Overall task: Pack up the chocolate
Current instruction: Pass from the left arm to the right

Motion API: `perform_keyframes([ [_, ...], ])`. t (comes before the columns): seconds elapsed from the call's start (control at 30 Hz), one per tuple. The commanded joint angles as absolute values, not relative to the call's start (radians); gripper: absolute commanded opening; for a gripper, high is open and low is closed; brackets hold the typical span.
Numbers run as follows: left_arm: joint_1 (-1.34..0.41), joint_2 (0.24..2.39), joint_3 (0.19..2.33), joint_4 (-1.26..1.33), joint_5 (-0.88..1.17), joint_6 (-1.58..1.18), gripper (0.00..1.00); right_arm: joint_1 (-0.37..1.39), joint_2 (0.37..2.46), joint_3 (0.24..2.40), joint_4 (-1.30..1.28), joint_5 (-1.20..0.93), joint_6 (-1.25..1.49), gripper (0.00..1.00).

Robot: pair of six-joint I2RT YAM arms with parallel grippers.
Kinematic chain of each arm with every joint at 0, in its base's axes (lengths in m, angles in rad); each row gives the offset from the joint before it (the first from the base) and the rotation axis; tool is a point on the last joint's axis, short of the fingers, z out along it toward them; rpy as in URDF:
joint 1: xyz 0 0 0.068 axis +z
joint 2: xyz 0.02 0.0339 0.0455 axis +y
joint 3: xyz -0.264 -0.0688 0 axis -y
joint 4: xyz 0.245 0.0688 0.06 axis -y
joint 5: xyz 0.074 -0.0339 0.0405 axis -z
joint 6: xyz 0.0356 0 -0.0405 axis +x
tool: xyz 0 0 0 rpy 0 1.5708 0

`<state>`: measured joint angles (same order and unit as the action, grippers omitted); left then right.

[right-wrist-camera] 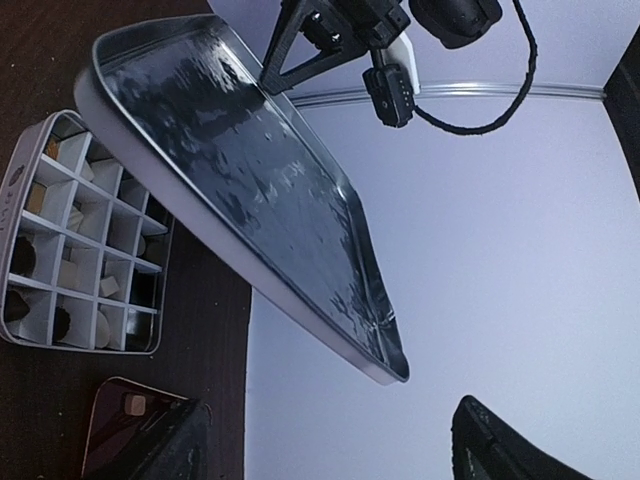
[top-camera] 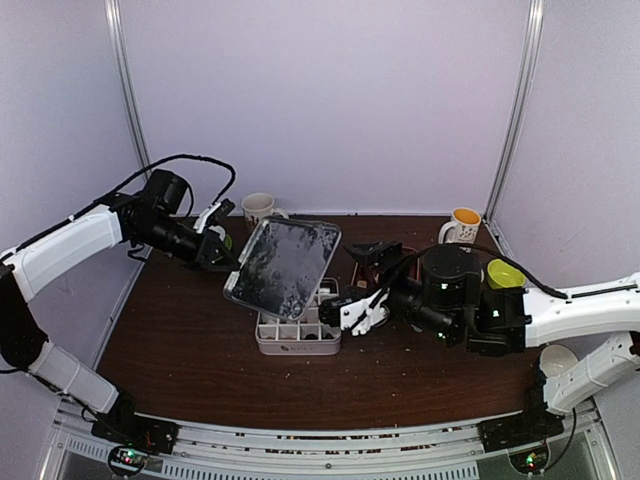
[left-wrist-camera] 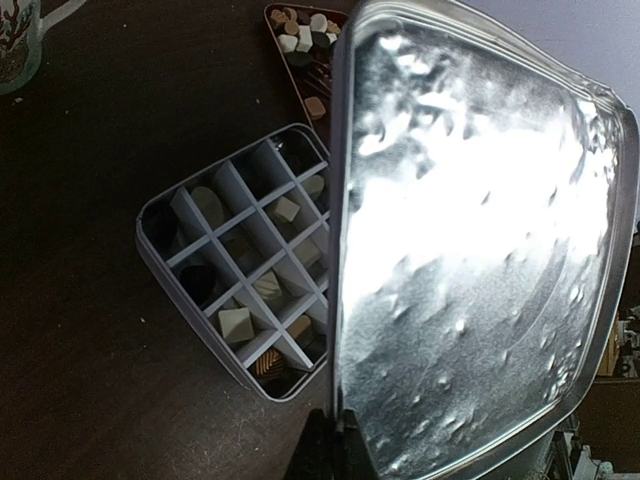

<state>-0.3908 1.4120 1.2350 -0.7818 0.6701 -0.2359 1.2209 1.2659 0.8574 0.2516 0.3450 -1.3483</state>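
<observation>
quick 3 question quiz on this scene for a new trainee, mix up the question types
1. True or false: the lid lies flat and shut on the divided box.
2. What holds the lid up? A) the left gripper B) a hinge on the box C) a stand on the table
3. Fill in: loose chocolate waits on a dark ___ beyond the box.

Key:
1. False. It is tilted up above the open box.
2. A. It is pinched at its edge.
3. The missing word is tray.
</observation>
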Motion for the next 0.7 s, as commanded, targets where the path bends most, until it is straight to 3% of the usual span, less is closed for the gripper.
perform_keyframes([
  [0.0,-0.404,1.421,1.274,-0.756,0.69,-0.249,0.0,1.247,1.314,0.878,0.33,0.386,-1.394,0.8],
  [0.33,-0.415,1.436,1.286,-0.772,0.69,-0.243,0.0,1.283,1.41,0.926,0.366,0.402,-1.426,0.6],
  [0.5,-0.417,1.44,1.288,-0.784,0.684,-0.239,0.0,1.288,1.442,0.951,0.344,0.406,-1.434,0.4],
  [0.67,-0.417,1.44,1.287,-0.785,0.682,-0.247,0.0,1.292,1.462,0.962,0.327,0.412,-1.442,0.31],
])
